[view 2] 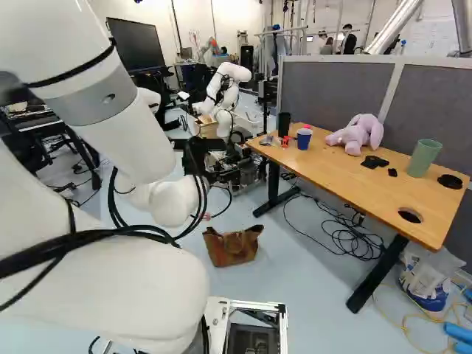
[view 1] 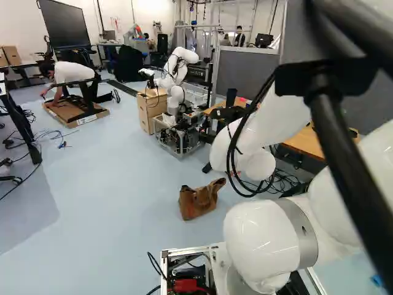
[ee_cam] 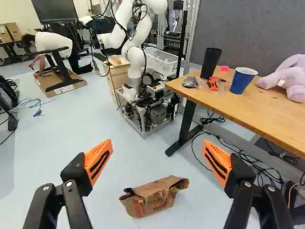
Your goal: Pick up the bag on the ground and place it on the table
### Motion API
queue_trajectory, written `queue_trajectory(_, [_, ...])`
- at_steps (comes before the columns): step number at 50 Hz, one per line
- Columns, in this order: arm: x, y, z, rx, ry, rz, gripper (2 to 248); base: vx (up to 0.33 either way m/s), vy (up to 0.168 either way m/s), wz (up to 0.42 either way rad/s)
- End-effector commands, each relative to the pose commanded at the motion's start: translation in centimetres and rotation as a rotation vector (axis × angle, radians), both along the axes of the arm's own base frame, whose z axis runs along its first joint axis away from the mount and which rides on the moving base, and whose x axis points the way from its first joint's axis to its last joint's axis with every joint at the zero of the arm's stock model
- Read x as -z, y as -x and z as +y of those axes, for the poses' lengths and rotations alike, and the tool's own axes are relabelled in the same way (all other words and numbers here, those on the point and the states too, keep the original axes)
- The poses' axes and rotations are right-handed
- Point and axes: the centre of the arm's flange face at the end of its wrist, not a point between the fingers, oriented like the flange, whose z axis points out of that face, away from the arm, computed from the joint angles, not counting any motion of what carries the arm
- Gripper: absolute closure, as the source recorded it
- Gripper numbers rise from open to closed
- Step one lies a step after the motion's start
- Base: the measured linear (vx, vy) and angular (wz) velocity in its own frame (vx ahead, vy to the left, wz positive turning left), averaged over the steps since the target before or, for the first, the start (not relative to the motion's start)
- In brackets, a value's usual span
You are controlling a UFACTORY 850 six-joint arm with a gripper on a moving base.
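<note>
My black, orange-padded two-finger gripper (ee_cam: 157,144) spread wide, holding nothing. Crumpled brown paper-like bag (ee_cam: 155,196) on pale blue floor (view 1: 123,184), ungripped. Reach, grip, lift, placing on light-brown wooden table (view 2: 335,168) all left for me.

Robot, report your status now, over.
Gripper open, empty. Brown bag on floor, ahead, ungripped. Nothing seen between them. Table holds blue cup, plush toy.

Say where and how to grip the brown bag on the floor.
Likely the upper edge of the bag: bring the open gripper down from above, one finger on either long side. It sits slumped, longer than deep, with that edge raised and seemingly thin enough to pinch.
</note>
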Motion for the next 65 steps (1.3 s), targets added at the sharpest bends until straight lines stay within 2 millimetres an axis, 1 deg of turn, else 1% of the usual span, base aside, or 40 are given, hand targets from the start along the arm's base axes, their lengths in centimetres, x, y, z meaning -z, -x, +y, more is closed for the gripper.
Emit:
queue_trajectory(7, [0.0, 0.0, 0.0, 0.0, 0.0, 0.0, 3, 0.115, 0.007, 0.006])
queue_trajectory(8, [-0.1, -0.4, 0.0, -0.001, 0.0, 0.002, 3, 0.103, 0.004, 0.005])
queue_trajectory(29, [-0.3, -2.1, 0.1, -0.005, 0.0, 0.009, 3, 0.012, 0.001, 0.001])
queue_trajectory(45, [-0.4, -5.1, 0.3, -0.008, 0.0, 0.036, 3, 0.0, 0.0, 0.0])
queue_trajectory(65, [-0.1, -9.0, 0.4, 0.0, -0.005, 0.101, 3, 0.0, 0.0, 0.0])
